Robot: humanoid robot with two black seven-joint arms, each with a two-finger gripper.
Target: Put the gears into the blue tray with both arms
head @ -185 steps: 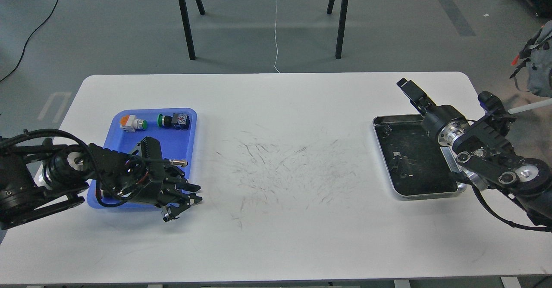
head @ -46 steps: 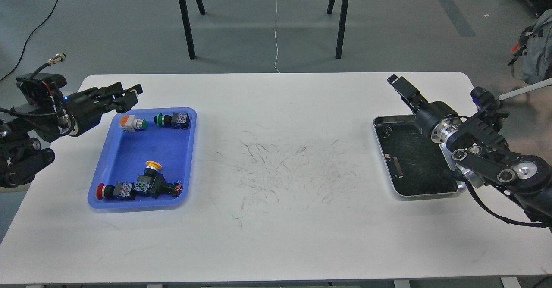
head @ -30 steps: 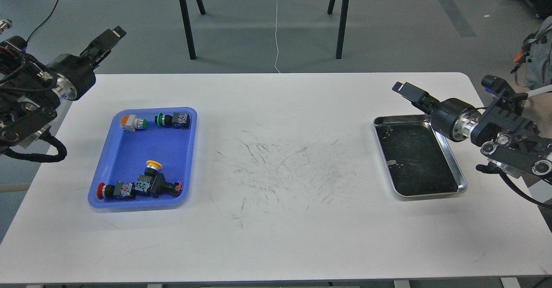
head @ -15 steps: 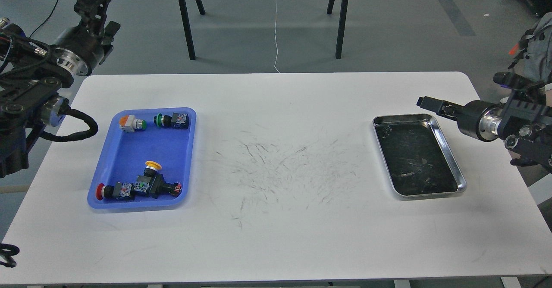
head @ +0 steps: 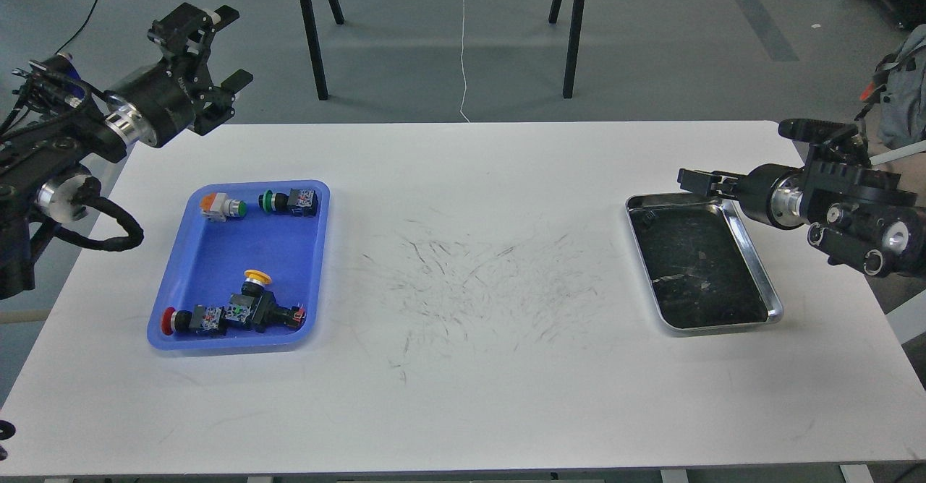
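Observation:
The blue tray [head: 217, 266] lies on the left of the white table and holds only push-button switches, with orange [head: 221, 207], green [head: 289, 201], yellow [head: 256, 278] and red [head: 171, 320] caps. No gears show anywhere in the head view. My left gripper [head: 231, 45] hangs raised beyond the table's far left corner, well behind the tray, with its fingers spread and nothing between them. My right gripper [head: 696, 178] points left over the far right corner of the silver tray. It is seen side-on and dark, so its fingers cannot be told apart.
A shiny silver tray [head: 752, 259] with a dark scratched bottom lies at the right. The table middle [head: 470, 273] bears black scuff marks. Black stand legs [head: 311, 35] rise from the floor behind the table, and a backpack [head: 904, 100] sits at far right.
My left arm has left the blue tray and risen to the far left corner, turning its gripper rightward. My right gripper pulled back to the right, then came left over the silver tray's corner.

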